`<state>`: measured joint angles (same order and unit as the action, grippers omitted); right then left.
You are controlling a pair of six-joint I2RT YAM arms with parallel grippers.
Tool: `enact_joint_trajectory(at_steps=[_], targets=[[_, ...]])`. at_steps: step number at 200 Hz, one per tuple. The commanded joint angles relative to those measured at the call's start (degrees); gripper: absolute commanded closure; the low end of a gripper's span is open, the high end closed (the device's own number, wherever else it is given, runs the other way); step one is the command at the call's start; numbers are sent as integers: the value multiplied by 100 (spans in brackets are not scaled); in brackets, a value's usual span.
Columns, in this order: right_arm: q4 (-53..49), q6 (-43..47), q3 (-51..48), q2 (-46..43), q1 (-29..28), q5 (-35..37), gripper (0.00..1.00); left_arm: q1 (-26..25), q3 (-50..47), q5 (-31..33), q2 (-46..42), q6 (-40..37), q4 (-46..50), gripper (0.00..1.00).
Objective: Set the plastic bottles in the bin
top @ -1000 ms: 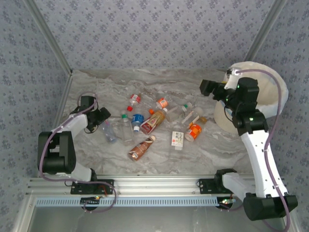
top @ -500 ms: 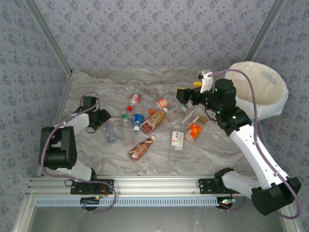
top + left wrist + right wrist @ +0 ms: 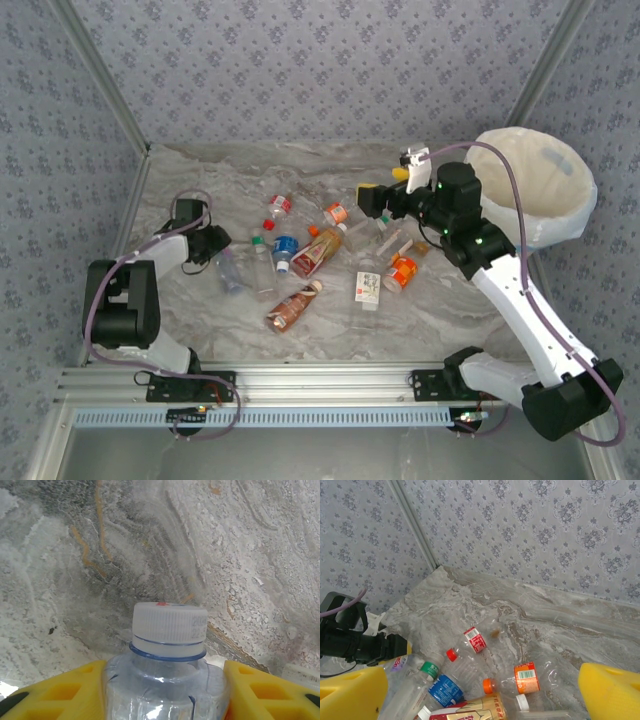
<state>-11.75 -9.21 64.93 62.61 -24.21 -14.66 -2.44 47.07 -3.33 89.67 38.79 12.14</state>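
The left gripper [image 3: 164, 669] is clamped on the white-capped bottle [image 3: 169, 627] near the table's [image 3: 450, 320] left edge, so I'd lift it well clear before crossing to the bin [image 3: 570, 222] at the far right corner, minding the open, empty right gripper [image 3: 370, 198] above the other bottles [image 3: 318, 250].

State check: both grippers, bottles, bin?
Left gripper: shut on white-capped bottle, which lies on the table.
Right gripper: open, empty, raised.
Other bottles: lying scattered on the table, caps on.
Bin: upright, top open.
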Motion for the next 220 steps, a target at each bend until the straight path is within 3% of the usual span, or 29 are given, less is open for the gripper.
enact_joint_trajectory(at_steps=[1, 36, 57, 80, 141, 173, 220], targets=[[89, -192, 176, 153, -95, 238, 0, -38, 195, 212, -296, -59, 61, 66], [363, -833, 286, 527, -274, 304, 0, -209, 506, 404, -894, 150, 31, 74], [538, -1060, 288, 795, -477, 467, 0, -228, 637, -449, -1123, 583, -681, 84], [1003, -1863, 438, 1123, -567, 371, 0, -476, 1086, -764, -1148, 736, -1163, 100], [1669, -2136, 465, 1783, -1072, -71, 0, -1297, 2179, -1676, -969, 320, -1922, 100], [2550, -2313, 107, 1994, -1305, -492, 0, -1601, 2436, -2037, -988, 217, -2045, 100], [2194, -2055, 644, 2288, -1549, -444, 0, -1889, 2615, -2160, -969, 231, -2133, 100]])
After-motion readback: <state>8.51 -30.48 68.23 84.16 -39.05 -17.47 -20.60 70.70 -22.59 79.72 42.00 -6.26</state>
